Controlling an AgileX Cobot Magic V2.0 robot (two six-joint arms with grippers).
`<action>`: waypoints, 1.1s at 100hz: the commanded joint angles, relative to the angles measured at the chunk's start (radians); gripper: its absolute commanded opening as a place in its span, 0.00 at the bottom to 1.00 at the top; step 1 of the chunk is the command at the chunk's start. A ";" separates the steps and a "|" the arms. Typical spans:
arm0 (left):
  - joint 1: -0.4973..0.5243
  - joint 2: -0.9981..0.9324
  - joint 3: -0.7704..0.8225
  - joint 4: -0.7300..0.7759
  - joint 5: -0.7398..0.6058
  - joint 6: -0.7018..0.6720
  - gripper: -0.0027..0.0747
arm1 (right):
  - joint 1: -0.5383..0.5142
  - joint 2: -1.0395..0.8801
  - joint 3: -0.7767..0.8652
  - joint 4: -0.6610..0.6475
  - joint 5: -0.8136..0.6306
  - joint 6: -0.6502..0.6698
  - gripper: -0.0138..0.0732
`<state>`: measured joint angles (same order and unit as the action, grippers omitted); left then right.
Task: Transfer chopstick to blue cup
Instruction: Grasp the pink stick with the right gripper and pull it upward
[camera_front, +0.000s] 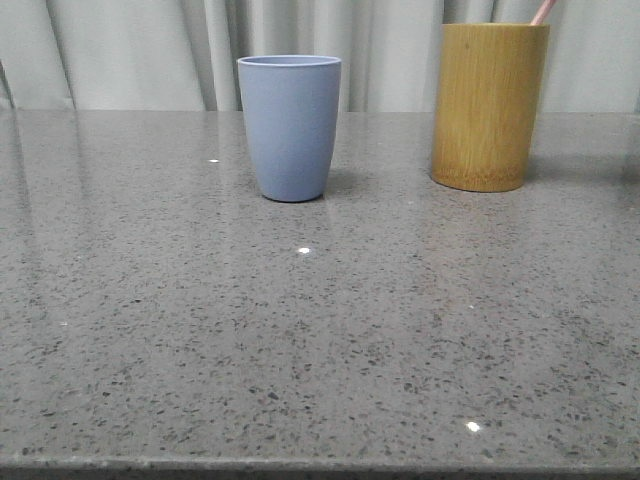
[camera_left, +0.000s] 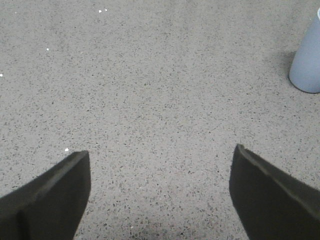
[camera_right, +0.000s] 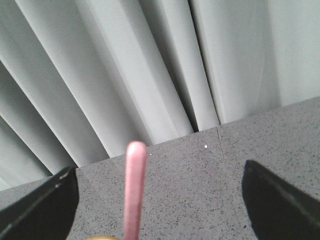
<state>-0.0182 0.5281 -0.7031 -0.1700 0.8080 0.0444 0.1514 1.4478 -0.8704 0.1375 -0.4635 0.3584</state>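
The blue cup (camera_front: 289, 126) stands upright at the back middle of the table; its lower side also appears in the left wrist view (camera_left: 307, 60). A pale pink chopstick (camera_front: 543, 11) sticks out of the yellow-brown bamboo cup (camera_front: 488, 105) at the back right. In the right wrist view the chopstick (camera_right: 134, 190) rises between the wide-apart fingers of my right gripper (camera_right: 160, 195), touching neither; that gripper is open. My left gripper (camera_left: 160, 170) is open over bare table, with the blue cup off to one side.
The grey speckled table (camera_front: 320, 340) stretches to a front edge along the bottom of the front view. Pale pleated curtains (camera_front: 150, 50) hang close behind the cups and appear in the right wrist view (camera_right: 125, 70).
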 joint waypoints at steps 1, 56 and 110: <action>0.001 0.001 -0.025 -0.011 -0.073 -0.005 0.75 | 0.001 -0.018 -0.038 -0.009 -0.111 0.019 0.91; 0.001 0.001 -0.025 -0.011 -0.071 -0.005 0.75 | 0.011 -0.006 -0.038 -0.075 -0.141 0.104 0.91; 0.001 0.001 -0.025 -0.011 -0.071 -0.005 0.75 | 0.011 -0.006 -0.038 -0.075 -0.130 0.106 0.62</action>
<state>-0.0182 0.5281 -0.7031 -0.1700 0.8080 0.0444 0.1638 1.4696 -0.8704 0.0757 -0.5197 0.4661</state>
